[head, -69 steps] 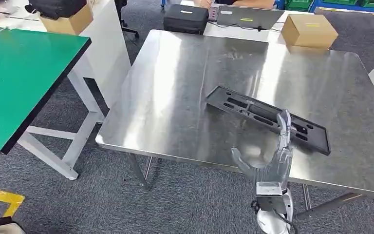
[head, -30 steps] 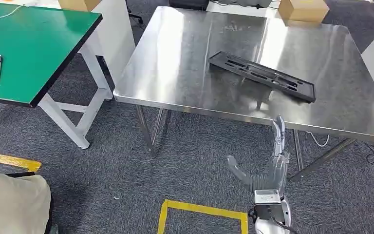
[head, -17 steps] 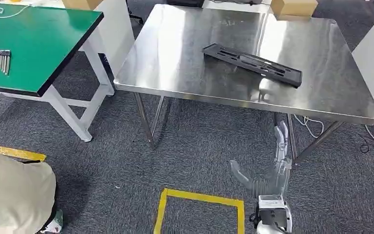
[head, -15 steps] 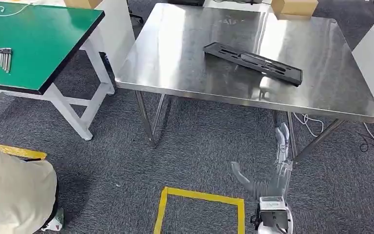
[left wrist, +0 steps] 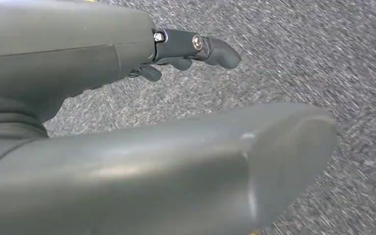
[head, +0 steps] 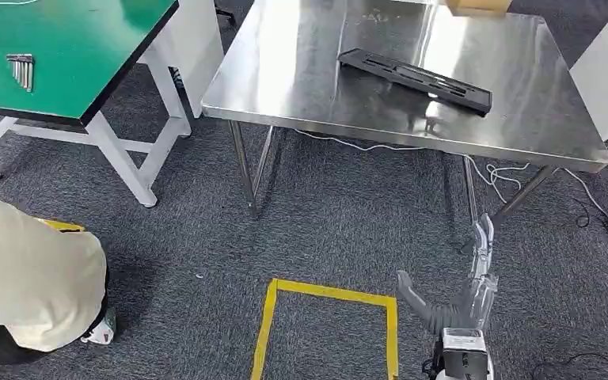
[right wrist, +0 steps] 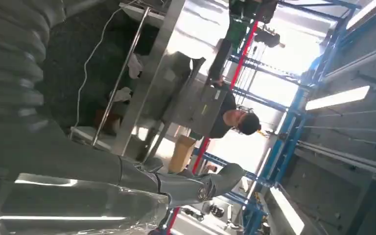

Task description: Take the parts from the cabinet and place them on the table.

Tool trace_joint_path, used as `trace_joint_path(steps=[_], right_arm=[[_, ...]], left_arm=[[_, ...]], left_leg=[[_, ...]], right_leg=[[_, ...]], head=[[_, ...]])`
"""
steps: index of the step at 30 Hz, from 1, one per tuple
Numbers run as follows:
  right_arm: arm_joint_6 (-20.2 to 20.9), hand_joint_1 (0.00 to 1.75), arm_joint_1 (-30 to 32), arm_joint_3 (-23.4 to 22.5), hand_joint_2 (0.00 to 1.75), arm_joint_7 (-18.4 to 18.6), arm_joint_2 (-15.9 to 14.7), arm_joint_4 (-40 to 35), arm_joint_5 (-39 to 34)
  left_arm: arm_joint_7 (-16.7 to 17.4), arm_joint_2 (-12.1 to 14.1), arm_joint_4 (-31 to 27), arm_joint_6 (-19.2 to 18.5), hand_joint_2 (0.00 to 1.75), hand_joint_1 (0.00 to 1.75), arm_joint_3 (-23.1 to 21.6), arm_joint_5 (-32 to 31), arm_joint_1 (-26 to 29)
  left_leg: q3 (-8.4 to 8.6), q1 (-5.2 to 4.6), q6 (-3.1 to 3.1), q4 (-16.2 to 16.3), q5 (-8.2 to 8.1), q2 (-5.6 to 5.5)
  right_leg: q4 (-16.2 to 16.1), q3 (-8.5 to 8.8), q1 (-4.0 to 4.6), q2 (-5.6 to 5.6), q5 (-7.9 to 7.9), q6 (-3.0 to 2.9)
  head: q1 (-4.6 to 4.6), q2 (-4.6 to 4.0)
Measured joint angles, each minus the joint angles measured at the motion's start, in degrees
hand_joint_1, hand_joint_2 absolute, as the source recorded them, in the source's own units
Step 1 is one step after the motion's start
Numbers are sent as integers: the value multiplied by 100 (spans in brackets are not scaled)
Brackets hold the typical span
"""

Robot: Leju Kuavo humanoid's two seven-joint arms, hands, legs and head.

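A long black slotted part (head: 416, 79) lies flat on the steel table (head: 301, 87), near its middle. My right hand (head: 467, 297) hangs low over the carpet in front of the table, well short of the part, fingers stretched out and thumb spread, holding nothing. In the right wrist view the same right hand (right wrist: 127, 186) shows its fingers straight and bare. My left hand (left wrist: 127, 122) hangs above the grey carpet in the left wrist view, thumb apart from the dark fingers (left wrist: 196, 46), with nothing in it.
A green-topped table (head: 63, 47) with a set of metal keys (head: 20, 70) stands at the left. A person in beige (head: 24, 277) crouches at the lower left. Yellow floor tape (head: 328, 291) marks a square; cables (head: 507, 170) trail under the steel table.
The whole view has pulled back from the steel table, so the camera moved. My right hand left the part on the table and now hangs over the floor. A crouching person came into view.
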Motion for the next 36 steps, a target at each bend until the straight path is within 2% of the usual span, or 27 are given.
trace_joint_path(steps=[1,4,5,6,7,9,10,11,12,14,16,17,19,20,21,22,23,25,26,28,29,30,31,32,34,35,36], right_arm=[[-4,0,-7,0,175,-2,-2,-7,0],[-46,0,71,-39,175,-15,-13,-9,-7],[-74,0,98,-55,175,-15,-11,-7,-13],[-114,0,124,-68,175,-15,-13,-11,-29],[-136,0,158,-85,0,-15,-13,-18,-50],[-179,0,231,-127,0,-15,-13,-31,-90],[-218,0,262,-164,0,8,-15,-31,-81],[-251,0,294,-190,0,94,-13,-31,-33],[-302,0,317,-221,0,200,-13,-26,43],[-409,0,346,-302,0,367,-13,-11,208],[-459,0,339,-395,0,606,-9,41,410],[-435,0,315,-448,0,755,-13,107,497],[-404,0,251,-572,0,1276,-9,411,1008],[-459,0,166,-652,0,1549,-11,631,1388],[-516,0,4,-795,0,1846,-37,1084,1774],[-516,0,-134,-890,0,1970,-44,1384,1885],[-503,0,-402,-1076,0,2022,-70,2042,1899],[-450,0,-860,-1421,0,1806,-155,3401,1673],[-431,0,-1037,-1588,0,1718,-188,3998,1564],[-378,0,-1304,-1859,0,1618,-245,5083,1419],[-310,0,-1429,-1974,0,1580,-258,5562,1315],[-282,0,-1528,-2072,0,1536,-256,5931,1252],[-267,0,-1627,-2144,0,1510,-234,6274,1220],[-264,0,-1667,-2197,0,1493,-243,6505,1209],[-204,0,-1743,-2286,0,1495,-234,6953,1163],[-140,0,-1775,-2345,0,1517,-221,7159,1106],[-96,0,-1798,-2406,0,1534,-217,7319,1060]], left_arm=[[0,0,2,-4,0,0,-9,-2,3],[-20,2,2,-28,0,0,-59,-26,33],[-26,15,0,-33,0,0,-68,-50,63],[-37,18,0,-33,0,0,-87,-77,84],[-44,17,2,-33,0,0,-101,-85,87],[-46,17,2,-37,0,0,-114,-116,98],[-48,20,2,-44,0,0,-127,-118,98],[-48,22,2,-55,0,0,-131,-118,98],[-50,26,2,-59,0,0,-133,-118,98],[-52,33,2,-66,0,0,-138,-125,98],[-63,79,2,-66,0,0,-142,-138,91],[-70,79,2,-66,0,0,-142,-140,92],[-70,92,2,-70,0,0,-142,-192,96],[-66,87,4,-74,0,0,-146,-203,94],[-40,87,4,-89,0,0,-157,-242,78],[-28,87,4,-94,0,0,-175,-258,72],[5,87,4,-105,0,0,-219,-284,56],[35,85,11,-109,0,0,-251,-317,52],[64,85,18,-109,0,0,-265,-324,53],[90,81,44,-96,0,0,-284,-345,54],[101,81,50,-85,0,0,-284,-350,54],[105,83,50,-83,0,0,-284,-358,54],[107,107,46,-81,0,0,-288,-358,53],[107,101,52,-79,0,0,-291,-361,55],[107,103,52,-61,0,0,-299,-361,61],[114,103,52,-44,0,0,-302,-361,76],[127,101,55,-11,0,0,-302,-363,90]], left_leg=[[-65,-38,-35,18,50,6],[-56,-29,-97,-58,266,-8],[-110,-8,-121,-45,278,-13],[-167,3,-161,111,-39,-10],[-238,18,-188,448,-438,-10],[-415,28,-242,1372,-1071,-10],[-470,27,-252,1788,-1216,-9],[-412,27,-248,1917,-1172,-8],[-235,26,-220,1794,-1033,-8],[457,-3,-75,928,-735,-22],[992,-49,117,98,-972,-19],[1008,-71,112,2,-972,-12],[978,-139,177,-29,-865,-13],[987,-131,256,-210,-706,3],[1030,-63,222,-374,-571,65],[985,-61,266,-426,-510,64],[866,-45,257,-436,-404,69],[647,-29,169,-427,-243,70],[546,-12,132,-423,-166,69],[341,55,27,-386,-33,68],[200,111,-47,-311,24,67],[72,137,-105,-200,61,67],[-64,107,-166,-83,92,61],[-97,92,-202,-17,123,61],[-104,114,-206,-8,218,51],[-106,147,-218,-26,279,52],[-137,192,-234,33,154,49]], right_leg=[[-559,350,53,15,-137,-47],[-443,128,88,49,-49,-161],[-459,87,-31,25,20,-255],[-448,25,-21,21,83,-325],[-445,4,-8,5,143,-415],[-422,-101,33,-11,247,-433],[-391,-201,58,-19,301,-441],[-363,-298,77,-19,351,-435],[-330,-384,92,-19,392,-436],[-284,-511,143,1,453,-426],[-272,-572,176,-7,539,-369],[-277,-587,108,-18,574,-320],[-329,-604,63,-20,680,-215],[-392,-602,136,-16,733,-191],[-340,-645,126,-10,635,-200],[-219,-740,129,4,461,-215],[209,-912,94,19,100,-226],[1066,-1155,-4,20,-306,-153],[1315,-1172,-54,19,-267,-65],[1186,-938,-151,18,134,183],[789,-632,-201,18,358,308],[286,-284,-254,18,356,369],[-228,70,-159,35,-18,342],[-275,-20,-80,60,-81,162],[-181,-88,-160,51,-67,95],[-135,-127,-148,37,-42,18],[-134,-184,-150,14,18,-86]], head=[[18,0],[-31,0],[-26,0],[-46,0],[-53,0],[-50,0],[-46,0],[-55,0],[-52,0],[-57,0],[-20,0],[-26,0],[-44,0],[-31,0],[-26,0],[-17,0],[0,0],[6,0],[4,0],[7,0],[4,0],[13,0],[64,0],[28,2],[-13,0],[-20,0],[-31,0]])
